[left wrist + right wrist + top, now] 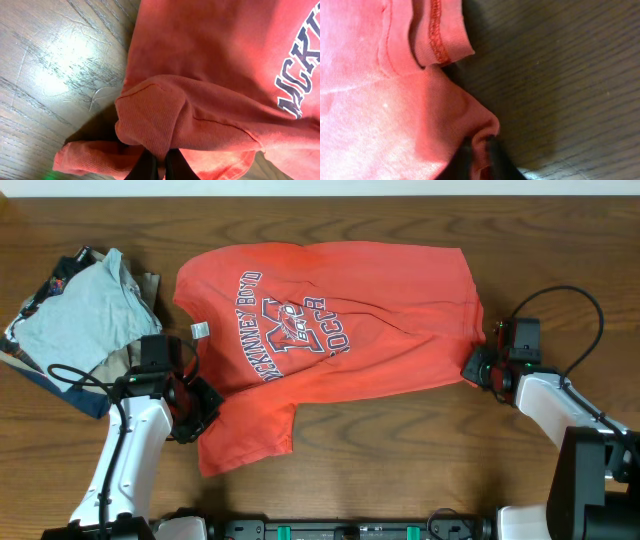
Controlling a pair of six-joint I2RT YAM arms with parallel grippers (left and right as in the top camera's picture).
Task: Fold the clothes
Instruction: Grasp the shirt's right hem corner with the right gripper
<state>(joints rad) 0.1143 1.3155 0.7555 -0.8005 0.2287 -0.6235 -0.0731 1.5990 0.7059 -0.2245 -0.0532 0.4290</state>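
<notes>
The T-shirt (340,330) lies spread face-up mid-table, the left gripper (190,405) pinching cloth at its sleeve side and the right gripper (478,367) pinching its hem edge, apparently so both can lift one long side over together.

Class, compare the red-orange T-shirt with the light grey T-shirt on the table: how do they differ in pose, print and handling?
The red-orange T-shirt lies spread across the table's middle; the light grey T-shirt sits bunched on a pile at the left edge. The red-orange one shows printed lettering; the grey one shows none. The left claw and right claw each pinch the red-orange shirt; neither touches the grey one. Both are short-sleeved cloth tops.
</notes>
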